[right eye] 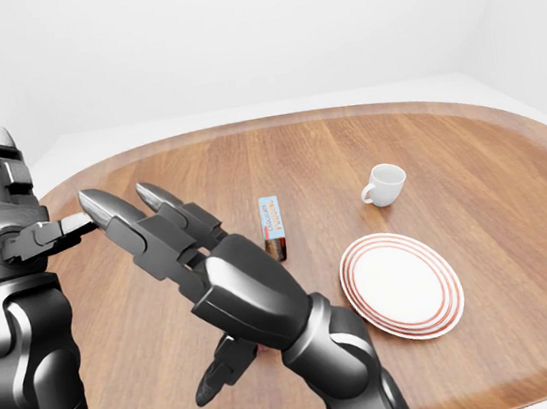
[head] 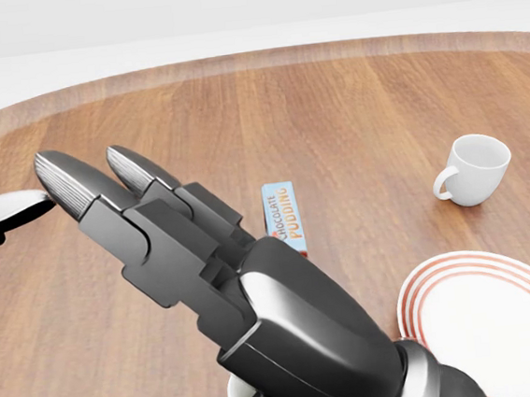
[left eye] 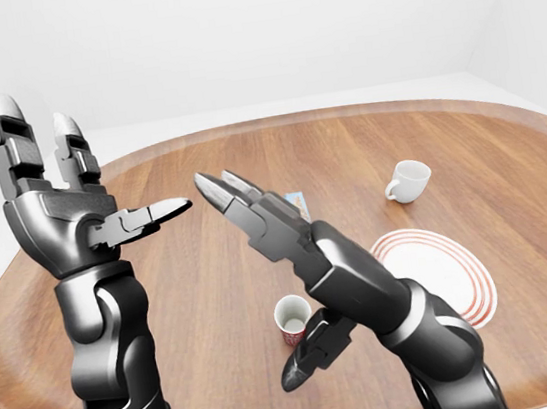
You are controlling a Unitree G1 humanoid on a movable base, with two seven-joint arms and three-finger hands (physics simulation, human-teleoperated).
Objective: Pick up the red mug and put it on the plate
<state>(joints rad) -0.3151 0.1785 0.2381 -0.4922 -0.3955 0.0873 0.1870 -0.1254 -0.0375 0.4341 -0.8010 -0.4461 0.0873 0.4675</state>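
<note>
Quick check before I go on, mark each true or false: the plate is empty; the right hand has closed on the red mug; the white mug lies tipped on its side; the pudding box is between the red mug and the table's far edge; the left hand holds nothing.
1. The plate is empty. True.
2. The right hand has closed on the red mug. False: its fingers are spread open above the mug.
3. The white mug lies tipped over. False: it stands upright.
4. The pudding box lies beyond the red mug. True.
5. The left hand holds nothing. True.
</note>
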